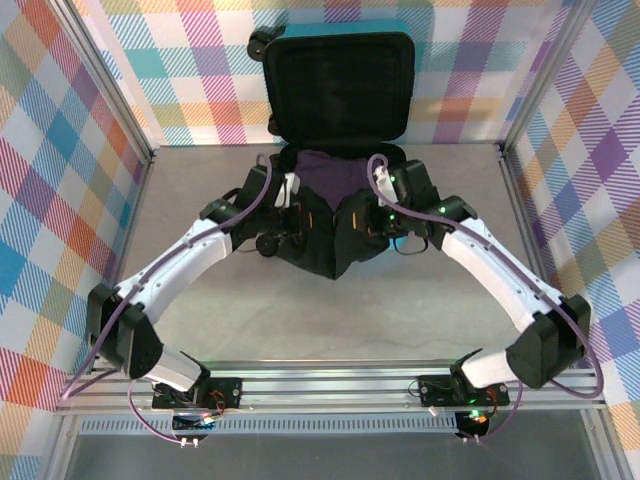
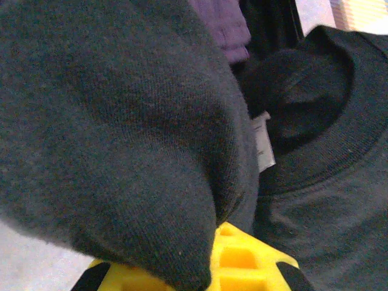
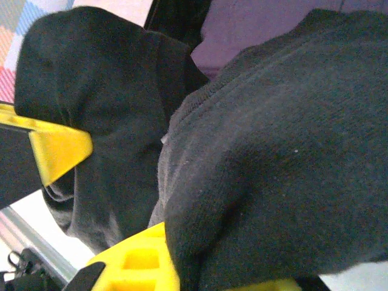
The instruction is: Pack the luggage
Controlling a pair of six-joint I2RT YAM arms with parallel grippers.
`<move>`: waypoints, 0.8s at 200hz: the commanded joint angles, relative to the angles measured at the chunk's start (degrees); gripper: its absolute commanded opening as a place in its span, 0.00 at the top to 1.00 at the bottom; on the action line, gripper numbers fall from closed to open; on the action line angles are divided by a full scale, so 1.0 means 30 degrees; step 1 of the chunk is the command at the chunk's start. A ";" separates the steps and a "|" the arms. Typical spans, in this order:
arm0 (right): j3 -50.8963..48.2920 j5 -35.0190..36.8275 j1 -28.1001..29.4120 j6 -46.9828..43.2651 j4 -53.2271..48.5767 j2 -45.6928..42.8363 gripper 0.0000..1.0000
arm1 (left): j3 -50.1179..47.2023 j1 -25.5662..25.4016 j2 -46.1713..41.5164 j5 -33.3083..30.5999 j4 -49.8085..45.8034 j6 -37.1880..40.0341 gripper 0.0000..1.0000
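Over the table (image 1: 300, 320), top view: luggage (image 1: 338, 120) at far centre, open, lid (image 1: 340, 70) upright with black lining showing, purple clothes (image 1: 325, 168) already in the lower half. Black shirt (image 1: 325, 245) strung between left gripper (image 1: 292, 222) and right gripper (image 1: 368, 222), just in front of the open shell. Can't tell whether its lower tip hangs free or rests on the table.

Judged step: carry shirt forward, lay it on the purple stack.
- Move both arms together at fixed spacing, to avoid sag or pulling fabric out of a pinch.
- Raise the tail above the front rim before advancing. Likely snag point otherwise.
- Lower flat, then release both sides at once.

Left wrist view: clamped on a fold of shirt, fabric bunched over one yellow finger (image 2: 242, 264), other finger buried. Collar (image 2: 339, 139) with white tag (image 2: 262, 142) to the right. Can't judge grip depth, so treat as shallow and go slow.

Right wrist view: pinching a thick wad of shirt between two yellow fingers (image 3: 60, 145), cloth packed between them. Purple clothes close behind.

Obstacles: upright lid right behind the drop zone, and purple cables (image 1: 255, 200) looped at both wrists near the fabric. Little room at the far side. Plaid walls (image 1: 60, 150) well apart, no issue.
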 commanded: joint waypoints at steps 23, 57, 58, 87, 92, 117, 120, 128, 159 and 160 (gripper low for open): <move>0.2732 -0.0819 -0.1901 -0.1759 0.1444 0.3543 1.00 | 0.3549 0.1813 0.4306 -0.0418 0.2860 0.1268 1.00; 0.4576 -0.1252 -0.2840 -0.2471 0.1977 0.6613 1.00 | 0.5040 0.2946 0.7405 0.0120 0.6004 0.0889 1.00; 0.4621 -0.1242 -0.2872 -0.2479 0.1978 0.6702 1.00 | 0.5088 0.2975 0.7528 0.0149 0.6067 0.0869 1.00; 0.5156 -0.0880 -0.3589 -0.2574 0.2231 0.8821 1.00 | 0.5928 0.3465 1.0050 0.0751 0.7698 0.0410 1.00; 0.5271 -0.0858 -0.3717 -0.2602 0.2268 0.9114 1.00 | 0.6074 0.3523 1.0393 0.0814 0.7859 0.0285 1.00; 0.5985 -0.0530 -0.4111 -0.2896 0.2226 1.0356 1.00 | 0.6591 0.3568 1.1497 0.0883 0.8093 0.0120 1.00; 0.6050 -0.0540 -0.4132 -0.2926 0.2218 1.0453 1.00 | 0.6640 0.3587 1.1552 0.0866 0.8024 0.0117 1.00; 0.6130 -0.0613 -0.4214 -0.2970 0.2241 1.0637 0.96 | 0.6631 0.3590 1.1600 0.0747 0.7866 0.0066 0.93; 0.6277 -0.0515 -0.4482 -0.3034 0.2150 1.0450 0.59 | 0.6700 0.3590 1.0999 -0.0011 0.6888 0.0525 0.51; 0.6277 -0.0507 -0.4484 -0.3039 0.2137 1.0437 0.58 | 0.6724 0.3590 1.0980 -0.0034 0.6832 0.0540 0.50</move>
